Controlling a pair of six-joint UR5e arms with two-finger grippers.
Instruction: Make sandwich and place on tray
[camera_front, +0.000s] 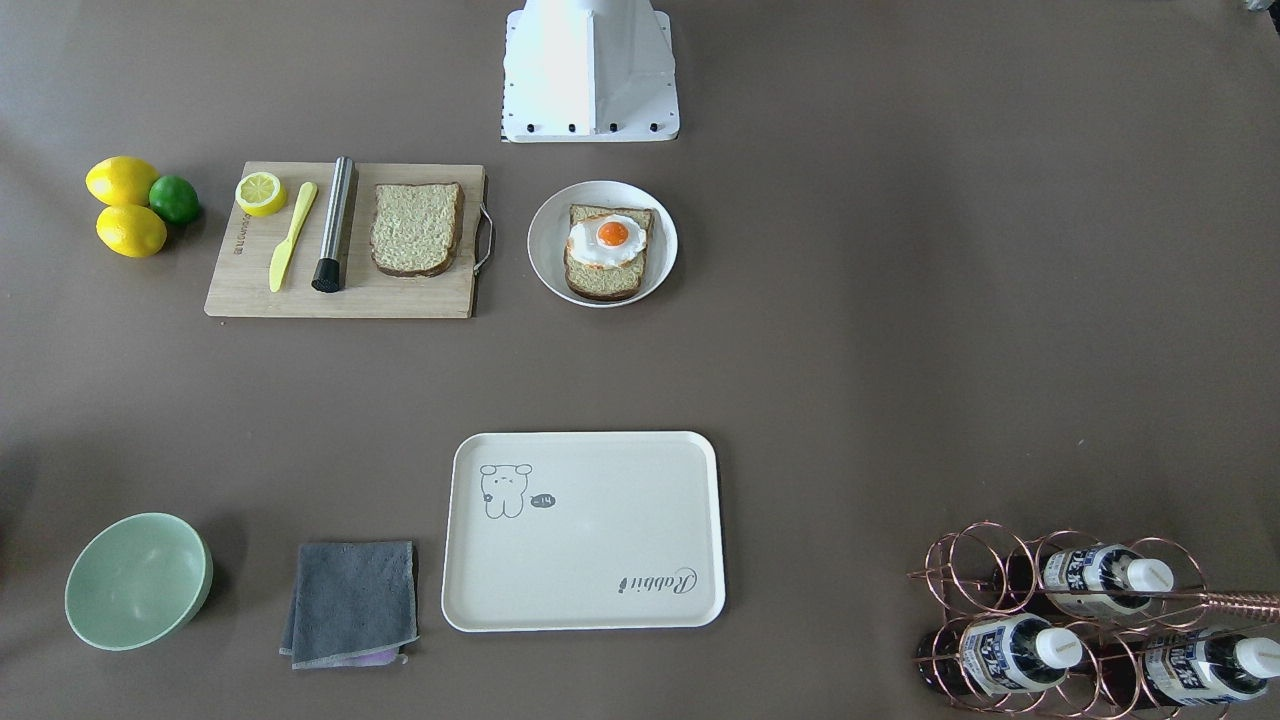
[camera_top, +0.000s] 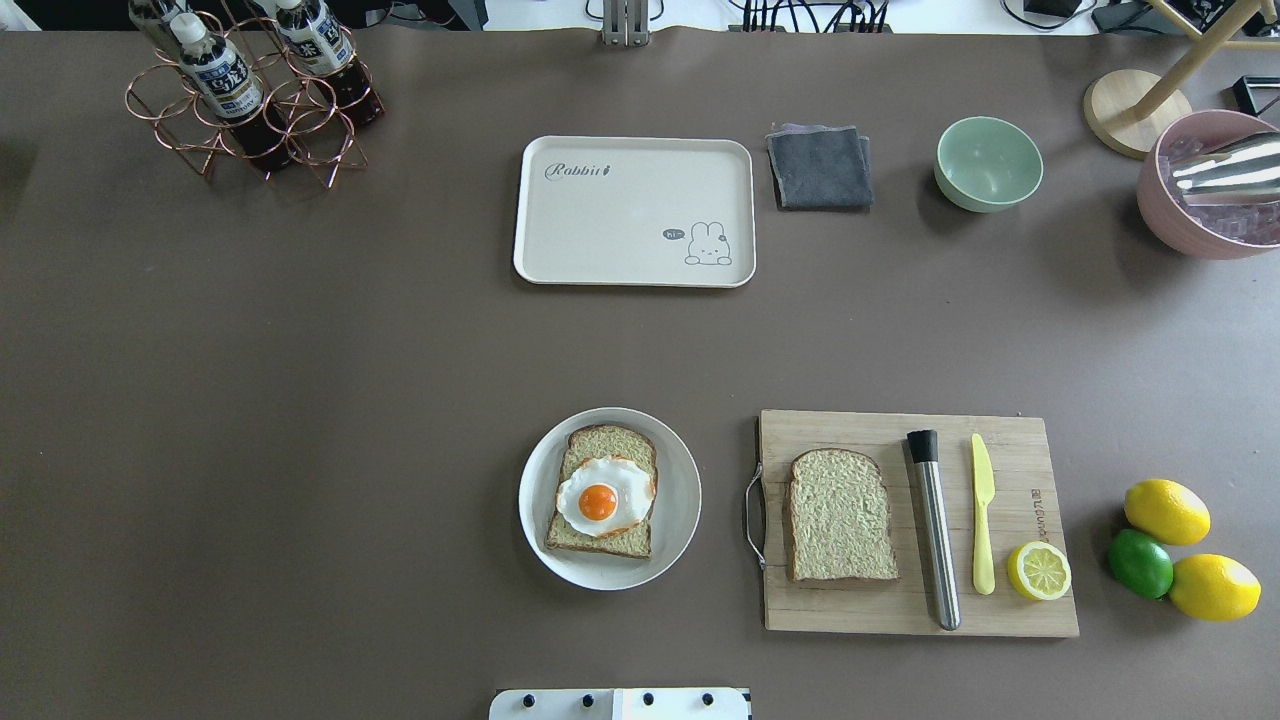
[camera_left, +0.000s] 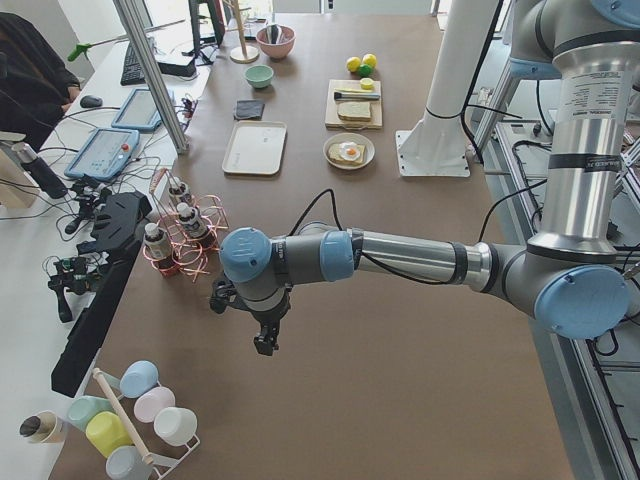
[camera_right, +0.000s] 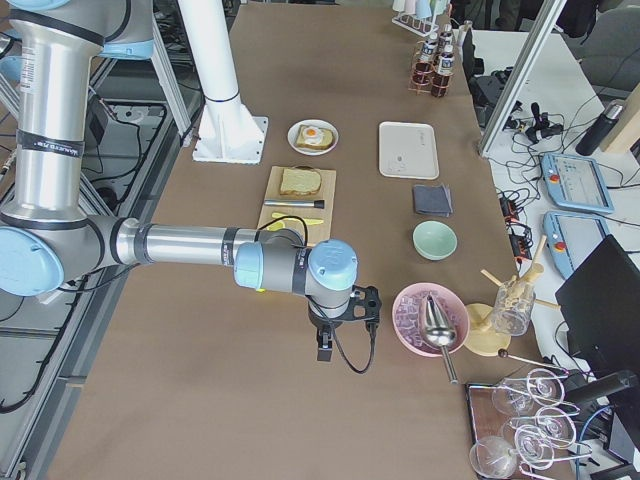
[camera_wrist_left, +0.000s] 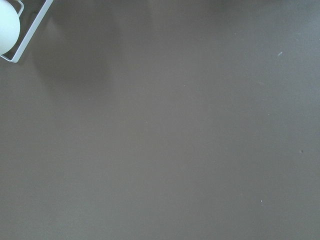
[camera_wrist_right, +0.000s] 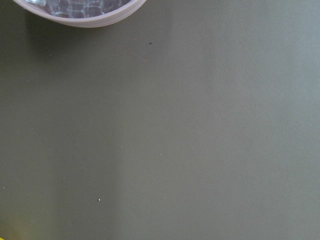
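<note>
Left gripper (camera_left: 265, 345) hung over the brown table (camera_top: 300, 400) far from the plate (camera_top: 680, 480), near the bottle rack (camera_top: 250, 110). The right gripper (camera_right: 324, 352) hung far from the plate on the opposite side, near a pink bowl (camera_top: 1165, 215). Both appeared only in the side views, so I cannot tell whether their jaws were wide or narrow. On the plate lay one bread slice (camera_top: 575, 540) with the fried egg (camera_top: 603, 497) on top of it. The second bread slice (camera_top: 840, 515) lay on the cutting board (camera_top: 1000, 610), just beside the plate on the robot's right. The tray (camera_top: 630, 215) stood beyond the plate, away from the robot and well apart, with no food on it yet. The step in hand was probably to fetch the second slice, most easily with the right arm. It should be taken by its crust edges, kept flat, and lowered squarely over the egg without pushing the egg off. Both wrist cameras showed almost only table, so the fingers were hidden there too.
</note>
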